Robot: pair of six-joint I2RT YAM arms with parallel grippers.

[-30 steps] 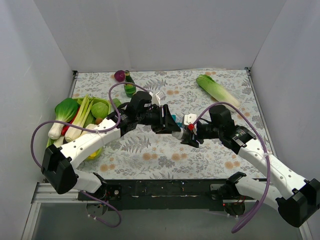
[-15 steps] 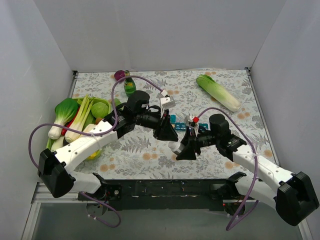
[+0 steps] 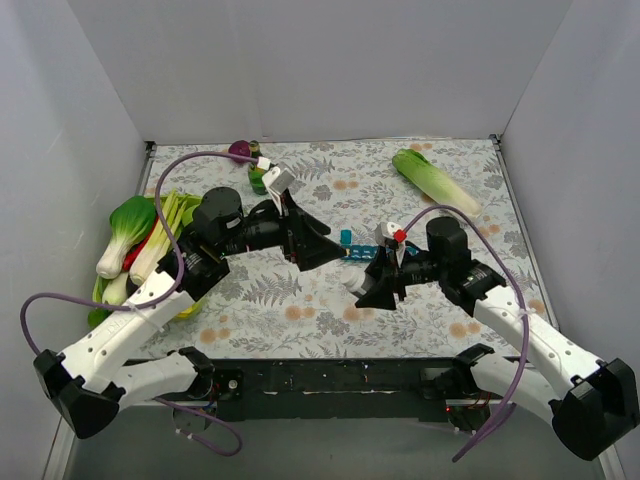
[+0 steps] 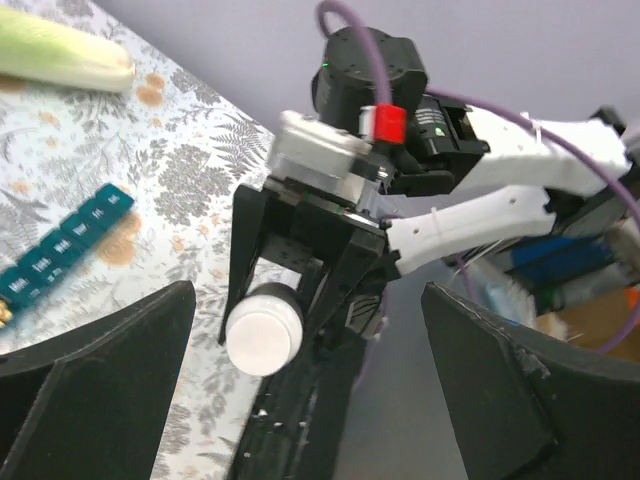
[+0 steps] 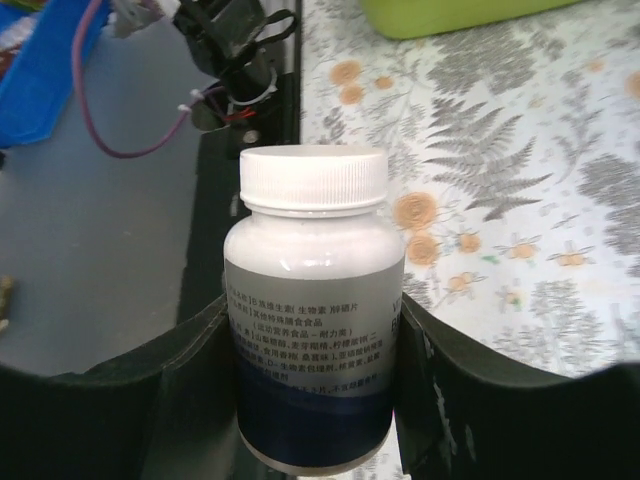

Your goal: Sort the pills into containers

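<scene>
Jaws of the left gripper (image 3: 322, 243) now stand spread wide with nothing between them. We see its arm drawn back to the left, away from the right gripper (image 3: 378, 283), which it crowded a moment ago. Our right gripper stays clamped on the white pill bottle (image 5: 312, 300), cap on. Between the two grippers, the teal pill box (image 3: 346, 238) lies on the floral table (image 3: 300, 300), where it lay before.

A fern-printed cloth covers the worktop (image 3: 300, 300). A napa cabbage (image 3: 436, 184) lies far right. At the far edge, a purple onion (image 3: 240, 150) sits beside a green bottle (image 3: 259, 180). On the left, a green tray (image 3: 192, 300) holds bok choy (image 3: 128, 228) and celery (image 3: 168, 222).
</scene>
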